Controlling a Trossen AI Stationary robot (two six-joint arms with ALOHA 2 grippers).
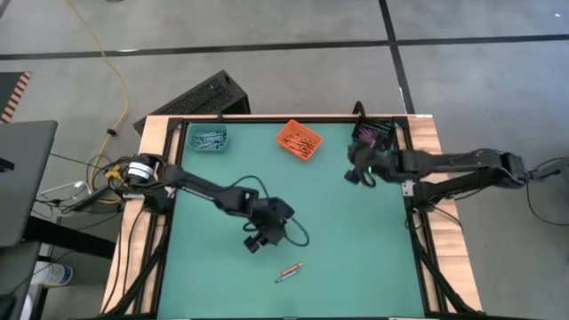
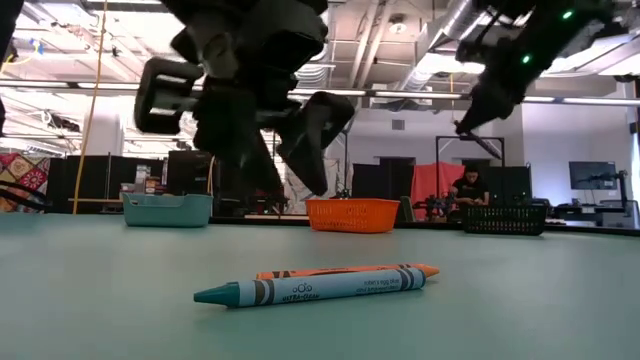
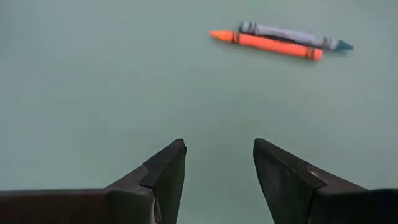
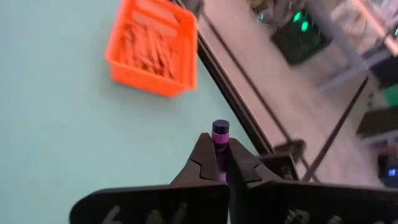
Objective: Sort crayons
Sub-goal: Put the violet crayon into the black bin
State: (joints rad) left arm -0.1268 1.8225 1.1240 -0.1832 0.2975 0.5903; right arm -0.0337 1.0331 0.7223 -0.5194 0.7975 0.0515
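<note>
Two crayons lie side by side on the green table near its front edge: an orange one (image 3: 264,45) and a blue-grey one (image 3: 292,35), also seen in the low view, orange (image 2: 345,271) behind blue-grey (image 2: 310,288). My left gripper (image 3: 217,149) hangs open above the table, a little short of the pair, slanting down toward them (image 1: 253,244). My right gripper (image 4: 219,155) is up over the table's far right part (image 1: 351,174), near the black bin (image 1: 374,135), shut on a purple crayon (image 4: 219,132). My right gripper pinches the purple crayon between its two fingers. The crayon lies along the fingers, and its blunt end (image 4: 219,129) sticks out past the fingertips. It is lifted clear of the table.
Three small bins stand along the table's far edge: a teal one (image 1: 207,139) with blue-grey crayons, an orange one (image 1: 300,140) with orange crayons, and the black one at the far right corner. A person sits in the room behind the table (image 2: 466,190).
</note>
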